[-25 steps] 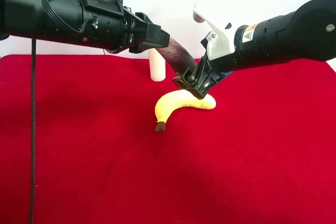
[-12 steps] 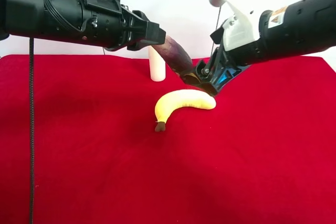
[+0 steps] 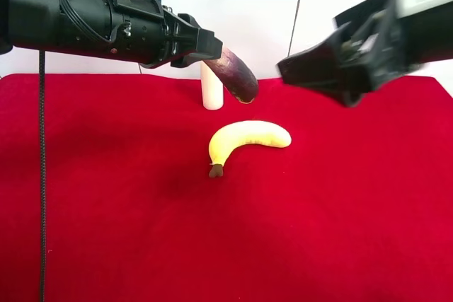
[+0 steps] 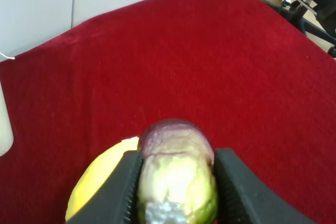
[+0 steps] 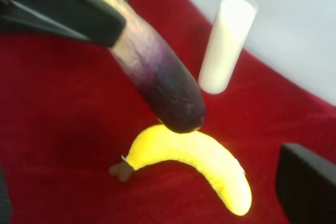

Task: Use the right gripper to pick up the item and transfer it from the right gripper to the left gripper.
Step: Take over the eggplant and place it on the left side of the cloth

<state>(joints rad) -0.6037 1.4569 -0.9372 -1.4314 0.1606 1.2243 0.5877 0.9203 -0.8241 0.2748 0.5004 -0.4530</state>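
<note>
Two grippers: both are showing in the high view, one at each side, well apart from each other above the red cloth [image 3: 106, 217].
Left gripper [image 3: 211, 44]: this is the all-black arm at the high view's left. Its own wrist camera is showing the same grip. It is reaching out about level over the cloth.
Left gripper state: the jaws are clamping the item, with one ribbed black finger [image 4: 122, 195] pressing on each side of its pale, greenish end.
Item: the eggplant [image 3: 239, 77] is hanging in the air. It is sticking out of the left fingers and tilting down, with the dark purple end lowest. It is touching nothing except those fingers.
Item position: it is hanging above the banana [image 3: 248, 138] and, in the high view, just beside the candle [image 3: 211, 91], apart from both.
Right gripper [image 3: 316, 79]: this is the arm at the high view's right, looking blurred there. It is hovering apart from the item, at about the same height.
Right gripper state: the jaws are standing wide apart and holding nothing. In its wrist view both dark fingers are showing, one at each edge.
Banana: it is lying curved on the cloth, with its brown stem end pointing to the near side.
Candle: the white pillar is standing upright on the cloth, behind the banana.
Background: a white wall [image 3: 269, 5] is rising behind the cloth.
</note>
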